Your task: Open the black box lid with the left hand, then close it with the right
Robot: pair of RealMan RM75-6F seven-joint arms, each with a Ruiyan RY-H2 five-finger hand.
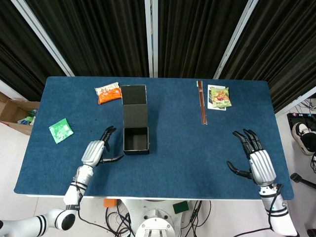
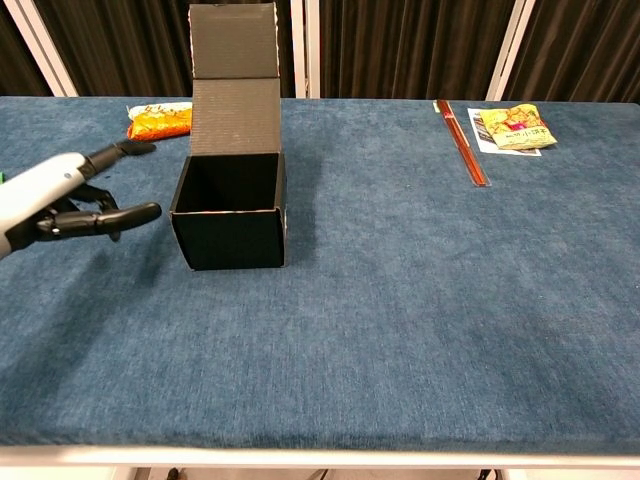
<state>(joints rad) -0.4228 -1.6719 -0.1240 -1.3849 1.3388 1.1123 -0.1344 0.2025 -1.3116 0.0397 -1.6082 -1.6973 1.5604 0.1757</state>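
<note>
The black box [image 1: 136,139] stands left of centre on the blue table [image 1: 177,148], its lid [image 2: 234,40] swung up and back (the top edge touches the frame's upper border in the chest view). From the left: a green packet [image 1: 60,130] near the table's left edge, an orange snack bag [image 1: 108,93] just behind the box, red chopsticks [image 1: 201,102] and a yellow-green packet [image 1: 219,96] far right. The left hand [image 1: 94,152] hovers just left of the box, apart from it, fingers spread and empty; the chest view cuts off its wrist. The right hand [image 1: 256,160], well apart at the right, is spread and empty too, seen only from the head view.
</note>
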